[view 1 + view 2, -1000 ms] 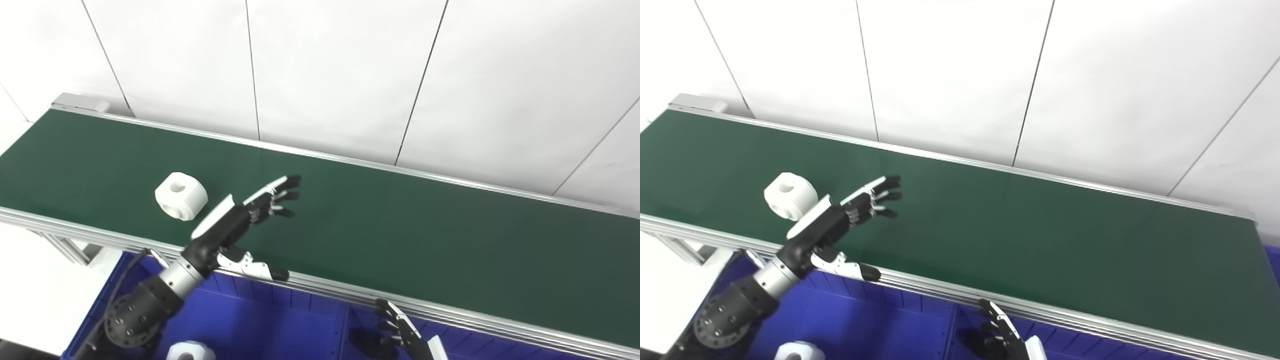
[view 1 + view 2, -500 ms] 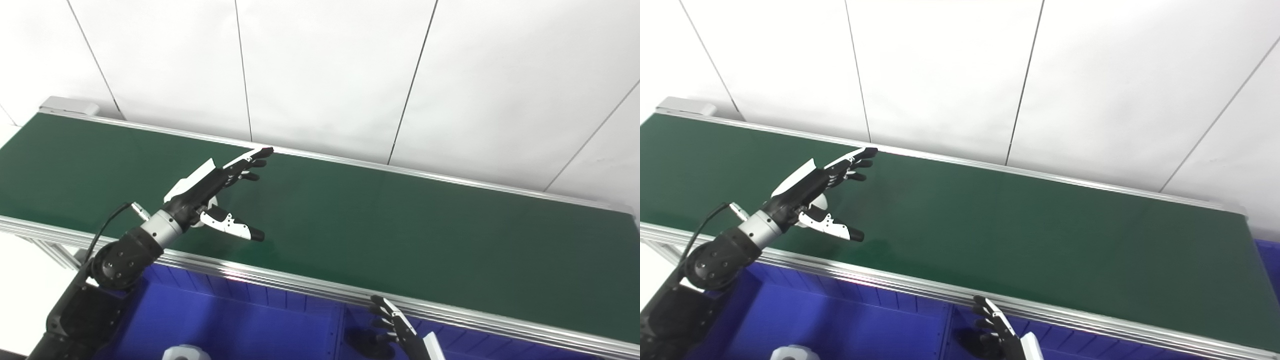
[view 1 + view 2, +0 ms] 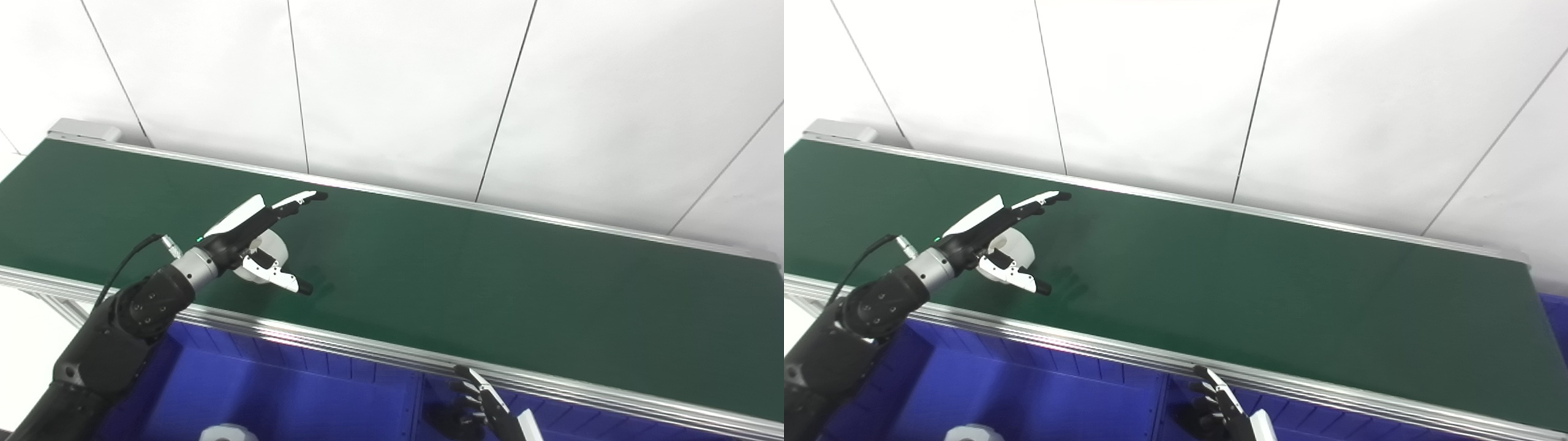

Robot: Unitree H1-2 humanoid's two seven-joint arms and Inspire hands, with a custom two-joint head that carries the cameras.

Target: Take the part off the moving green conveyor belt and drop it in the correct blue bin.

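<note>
While the grasp is judged not yet made, the left hand [image 3: 254, 229] is catalogued over the white part [image 3: 271, 250], fingers spread above and thumb below, nothing gripped. That part lies on the green conveyor belt [image 3: 490, 288], left of centre. Closure around it is called for next, then carriage to the near blue bin [image 3: 306, 392]. The right hand [image 3: 484, 410] is held low, loosely released.

A white panelled wall [image 3: 398, 86] fills the back of the scene, split by thin dark seams that run slightly slanted from top to bottom. Light is even and bright, with soft grey shading toward the right. At far left, a pale patch may be floor [image 3: 18, 343].
</note>
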